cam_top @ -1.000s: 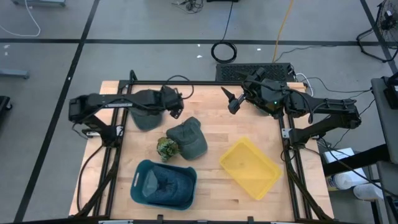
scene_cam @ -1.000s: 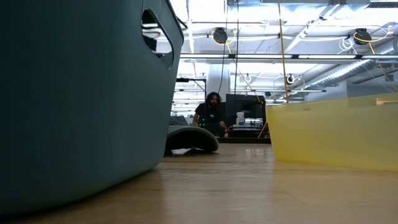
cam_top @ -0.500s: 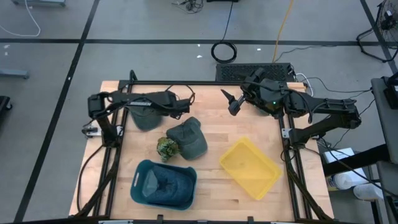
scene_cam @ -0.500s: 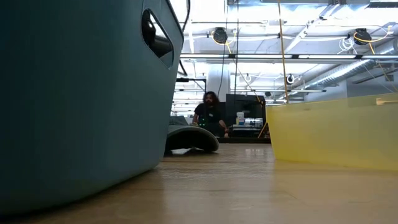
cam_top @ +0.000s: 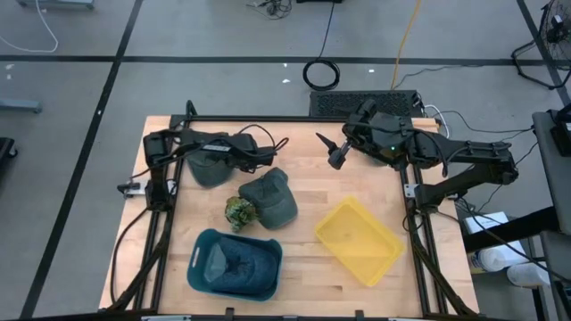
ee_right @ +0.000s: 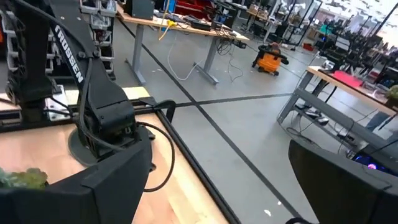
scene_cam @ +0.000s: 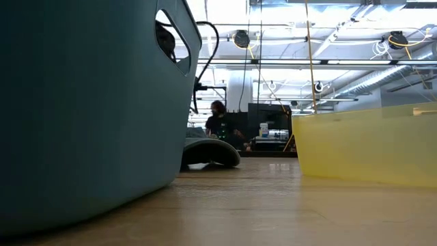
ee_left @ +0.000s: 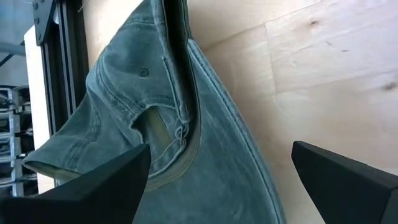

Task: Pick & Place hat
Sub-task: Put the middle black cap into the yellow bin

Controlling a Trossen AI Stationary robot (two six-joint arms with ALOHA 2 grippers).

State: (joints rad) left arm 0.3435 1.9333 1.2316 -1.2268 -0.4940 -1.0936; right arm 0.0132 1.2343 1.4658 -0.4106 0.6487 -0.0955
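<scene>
Several hats lie crown-up on the wooden table. A dark green cap (cam_top: 208, 168) sits at the far left, partly under my left arm. A second green cap (cam_top: 270, 198) (scene_cam: 210, 152) rests mid-table, with a small green plant against it. One more hat lies inside the teal basket (cam_top: 201, 267). My left gripper (cam_top: 268, 156) (ee_left: 221, 149) hovers open; its wrist view looks down on a green cap (ee_left: 155, 124), showing the back strap opening. My right gripper (cam_top: 326, 150) (ee_right: 221, 149) hangs open in the air over the table's far right part.
The yellow bin (cam_top: 359, 239) (scene_cam: 369, 147) stands at the near right and the teal basket (scene_cam: 89, 102) at the near left. Black frame rails (cam_top: 268, 119) border the table. Bare wood shows between the bins. A person sits in the room beyond the table.
My left arm has drawn in from beyond the table's left edge, and its gripper has come down over the far-left green cap. The hats have stayed where they were.
</scene>
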